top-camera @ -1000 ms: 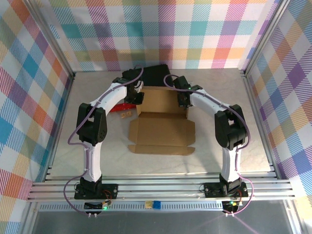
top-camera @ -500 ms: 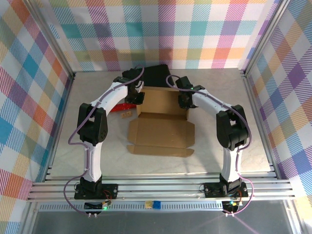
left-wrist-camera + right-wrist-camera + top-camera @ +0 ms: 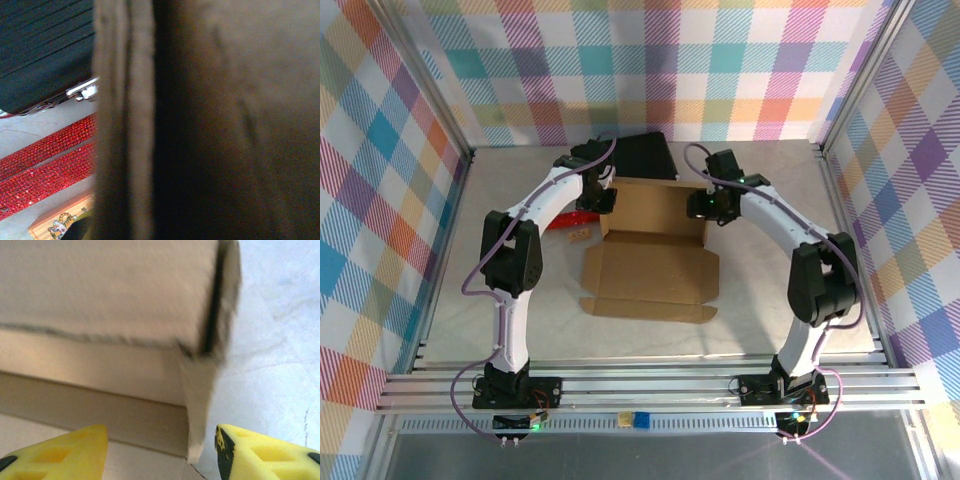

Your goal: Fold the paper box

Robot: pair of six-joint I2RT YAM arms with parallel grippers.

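Note:
The brown paper box [image 3: 650, 275] lies open mid-table, its back panel [image 3: 655, 205] standing upright. My left gripper [image 3: 603, 200] sits at the box's back left corner. In the left wrist view a blurred cardboard edge [image 3: 125, 125] runs straight down into the jaws and hides the fingers; the gripper is shut on that wall. My right gripper [image 3: 704, 207] is at the back right corner, open. Its yellow fingertips [image 3: 55, 455] straddle the corner flap [image 3: 197, 415] without touching it, with the right gripper [image 3: 160, 455] just in front of the box wall [image 3: 100, 300].
A black hard case [image 3: 645, 155] lies behind the box, also close by as the black case [image 3: 45, 50]. A red glitter strip [image 3: 572, 218] and a small wooden tag [image 3: 578, 236] lie left of the box. Metal frame rails [image 3: 650, 385] border the table.
My right gripper has opened and let go of the box's back right corner, and that arm has swung back and to the right. The left arm has not moved.

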